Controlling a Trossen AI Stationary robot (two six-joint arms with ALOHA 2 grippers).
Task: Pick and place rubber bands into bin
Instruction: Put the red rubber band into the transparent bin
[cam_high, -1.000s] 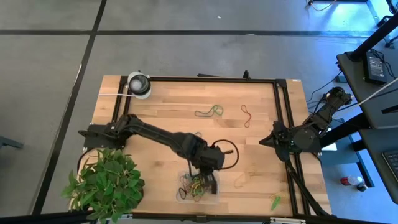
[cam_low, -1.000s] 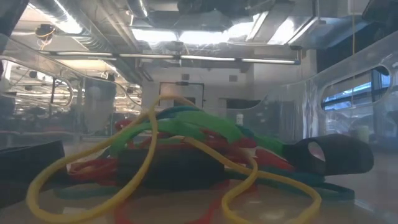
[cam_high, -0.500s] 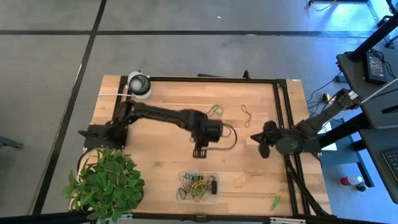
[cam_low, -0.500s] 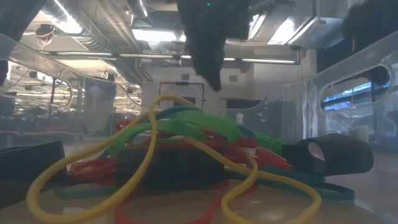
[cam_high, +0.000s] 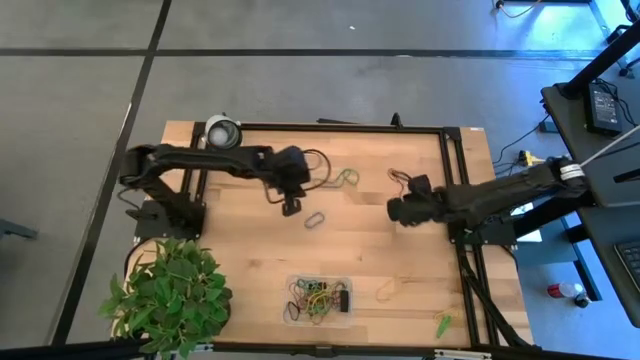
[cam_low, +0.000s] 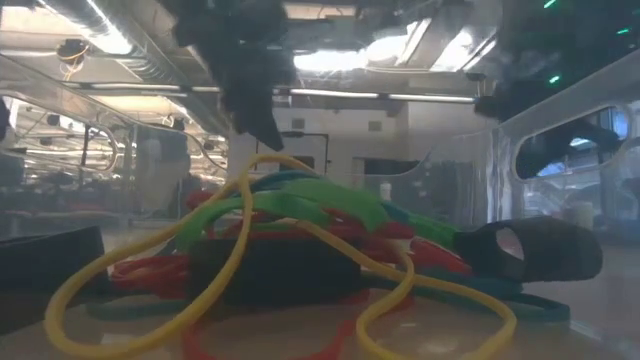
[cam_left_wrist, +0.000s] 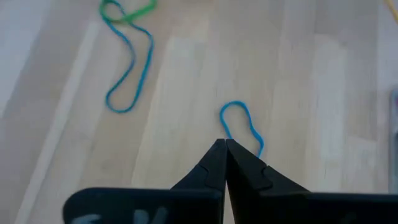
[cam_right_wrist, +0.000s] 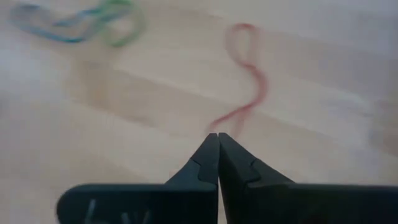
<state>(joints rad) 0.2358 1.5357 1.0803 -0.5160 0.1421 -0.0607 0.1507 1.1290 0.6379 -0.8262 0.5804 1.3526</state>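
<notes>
The clear bin (cam_high: 318, 299) stands near the table's front edge with several rubber bands (cam_low: 300, 240) heaped in it. My left gripper (cam_high: 291, 208) is shut and empty at mid-table. Its tips (cam_left_wrist: 224, 143) point at a loose blue band (cam_left_wrist: 242, 124), which lies flat (cam_high: 315, 219). A blue-and-green band (cam_high: 345, 177) lies farther back and also shows in the left wrist view (cam_left_wrist: 127, 74). My right gripper (cam_high: 392, 210) is shut, and its tips (cam_right_wrist: 217, 134) stand at the near end of a red band (cam_right_wrist: 249, 93) that lies flat (cam_high: 397, 184). My right gripper's shut tips come slanting down at the red band's near end (cam_right_wrist: 216, 126). Whether they touch it, I cannot tell. The band lies flat on the table.
A yellow band (cam_high: 385, 290) lies right of the bin. A green scrap (cam_high: 442, 324) lies near the front right corner. A round white-and-grey object (cam_high: 223, 135) sits at the far left corner. A potted plant (cam_high: 170, 295) stands at the front left. A black frame (cam_high: 450, 180) edges the table.
My left gripper has moved away from above the bin and gone toward the far edge and the left, and now stands by the loose blue band. My right gripper has reached in from the table's right edge toward the red band. The bands in the bin have stayed as they were.
</notes>
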